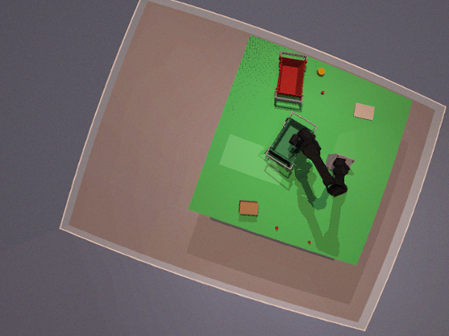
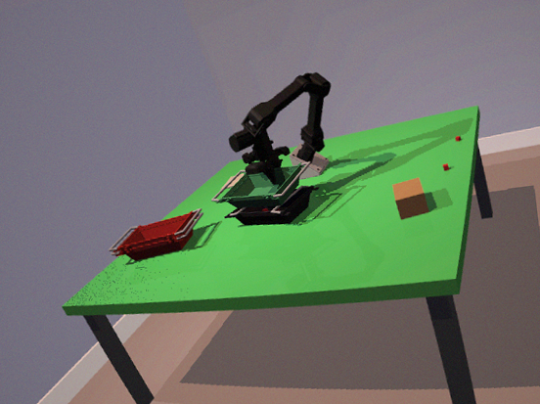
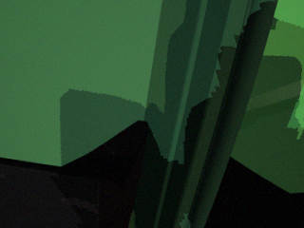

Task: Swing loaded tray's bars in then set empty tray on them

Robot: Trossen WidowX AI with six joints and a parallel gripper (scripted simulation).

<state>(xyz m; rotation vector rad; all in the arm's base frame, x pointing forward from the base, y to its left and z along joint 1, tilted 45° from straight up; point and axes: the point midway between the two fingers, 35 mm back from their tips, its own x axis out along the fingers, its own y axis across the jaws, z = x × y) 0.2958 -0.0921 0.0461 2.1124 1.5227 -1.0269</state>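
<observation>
A see-through green tray (image 1: 283,147) (image 2: 255,200) (image 3: 28,47) is empty, with its pale wire bars out over its ends. My gripper (image 2: 273,181) (image 3: 160,133) is shut on one of its side walls. The green tray looks about level, directly over the black tray (image 2: 294,211), which stands on the table with some red load visible. A pale wire bar (image 2: 275,210) shows near the black tray's left end, under the green tray. The black tray's other bar is hard to make out. Whether the green tray touches the bars cannot be told.
A red tray (image 1: 290,76) (image 2: 162,235) stands near the green one, its bars out. A brown box (image 1: 248,207) (image 2: 409,198), an orange disc (image 1: 320,71), a pale flat block (image 1: 363,111) and several small red pieces are spread around. The arm base (image 1: 346,160) is close by.
</observation>
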